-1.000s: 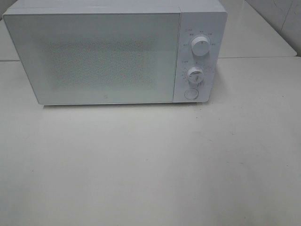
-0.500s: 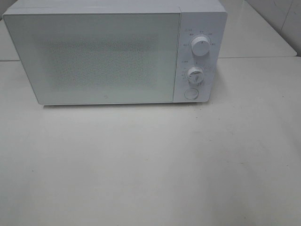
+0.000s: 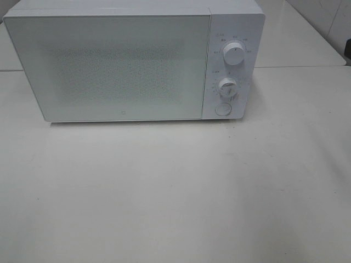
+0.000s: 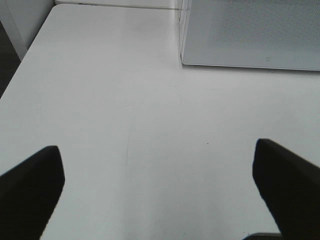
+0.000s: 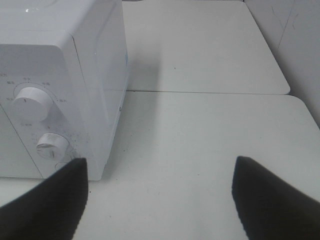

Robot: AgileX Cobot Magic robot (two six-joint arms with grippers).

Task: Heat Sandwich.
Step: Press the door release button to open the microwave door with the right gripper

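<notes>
Sandwich not vis. in any view, pose/loc. can't tell

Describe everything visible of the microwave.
The microwave is a white box, upright on the white table. Its pale, dot-patterned door is shut and fills most of the front. Right of the door, the panel carries an upper knob, a lower knob and a round button below. Nothing else visibly touches it.

white plastic microwave (image 3: 233, 22), faintly glossy door (image 3: 115, 68) with fine dotted speckle, smooth white plastic knobs (image 3: 234, 55), smooth matt off-white table (image 3: 175, 192)
</notes>
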